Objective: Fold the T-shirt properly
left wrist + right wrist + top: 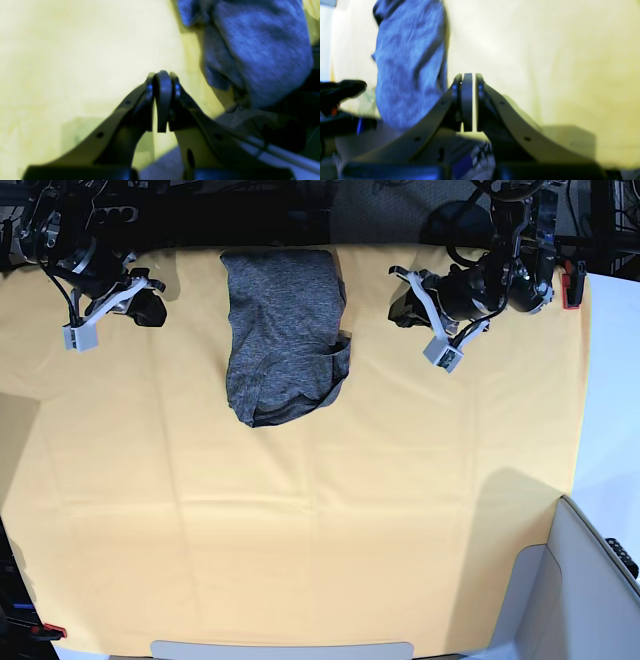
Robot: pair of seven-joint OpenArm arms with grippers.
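The T-shirt (285,335) lies folded in a narrow bundle at the far middle of the bench (300,530), between the 2 hands; its loose right edge may spring open if nudged; the left hand (447,352) and right hand (80,335) are closed, holding nothing; no writing is readable.

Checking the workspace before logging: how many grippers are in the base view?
2: the left gripper right of the T-shirt, the right gripper left of it.
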